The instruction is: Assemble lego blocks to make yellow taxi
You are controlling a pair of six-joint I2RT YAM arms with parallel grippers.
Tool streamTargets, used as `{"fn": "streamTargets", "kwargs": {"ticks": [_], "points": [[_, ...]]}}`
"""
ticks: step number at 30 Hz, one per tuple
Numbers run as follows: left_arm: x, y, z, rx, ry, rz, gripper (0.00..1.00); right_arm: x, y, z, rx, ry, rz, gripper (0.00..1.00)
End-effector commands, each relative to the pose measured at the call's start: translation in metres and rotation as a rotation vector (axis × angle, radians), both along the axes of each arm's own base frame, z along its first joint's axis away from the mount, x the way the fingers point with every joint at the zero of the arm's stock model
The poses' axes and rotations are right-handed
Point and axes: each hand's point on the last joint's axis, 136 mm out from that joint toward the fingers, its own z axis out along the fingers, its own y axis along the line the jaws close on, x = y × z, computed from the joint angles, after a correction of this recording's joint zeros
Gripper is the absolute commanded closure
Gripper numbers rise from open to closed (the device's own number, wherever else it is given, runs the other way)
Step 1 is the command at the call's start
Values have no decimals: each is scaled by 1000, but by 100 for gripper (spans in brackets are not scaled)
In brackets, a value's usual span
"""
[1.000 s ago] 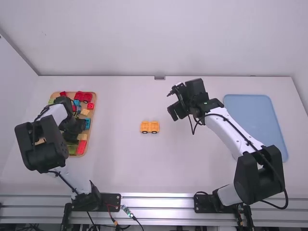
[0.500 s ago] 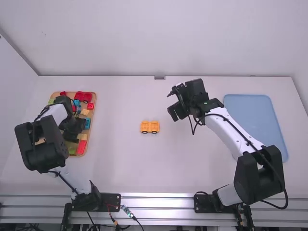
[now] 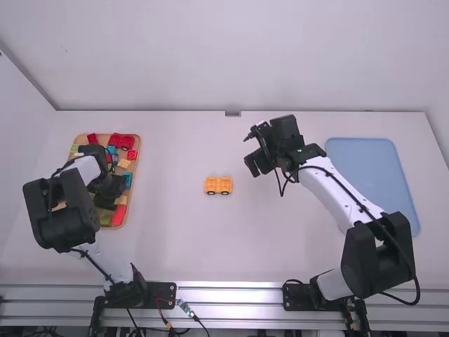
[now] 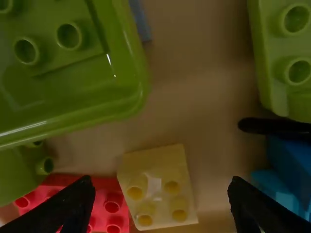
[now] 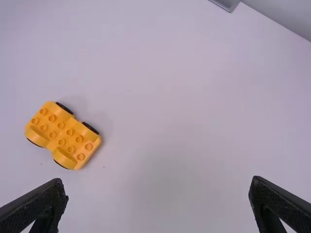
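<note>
high view: the yellow wheeled base (image 3: 218, 185) is located near the middle of the counter (image 3: 189, 246), upright and well apart from both tools. a tan tray (image 3: 138, 158) holding assorted blocks is positioned by the counter's left edge. the left tool (image 3: 109, 191) is over the near half of this tray. the right tool (image 3: 259, 162) is above the counter, on the far side of the wheeled base and to its right. a blue tray (image 3: 372, 175) lies by the counter's right edge; a small grey fitting (image 3: 233, 113) sits at the middle of the far edge.

left wrist view: the left tool (image 4: 159, 194) is wide open and holds nothing. a yellow block (image 4: 160, 187), four studs facing up, shows between its fingertips, just beside a red block (image 4: 104, 199). green pieces (image 4: 73, 97) and a blue piece (image 4: 291, 165) are arranged around it.

right wrist view: the right tool (image 5: 159, 194) is wide open and empty. the wheeled base shows two rows of studs facing up, with black wheels along both long sides.
</note>
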Motion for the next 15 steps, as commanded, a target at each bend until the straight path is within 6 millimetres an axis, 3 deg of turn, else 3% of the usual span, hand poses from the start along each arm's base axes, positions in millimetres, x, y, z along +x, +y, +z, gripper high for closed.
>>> {"fn": "streamTargets", "kwargs": {"ticks": [1, 7, 15], "points": [[-2, 3, 5, 23, 3, -5, 31, 5, 4, 21, 20, -45, 1, 1], [-5, 5, 5, 34, 12, 0, 43, 5, 4, 21, 21, -45, 1, 1], [-5, 5, 1, 32, 5, -3, 42, 5, 4, 21, 20, -45, 1, 1]]}}
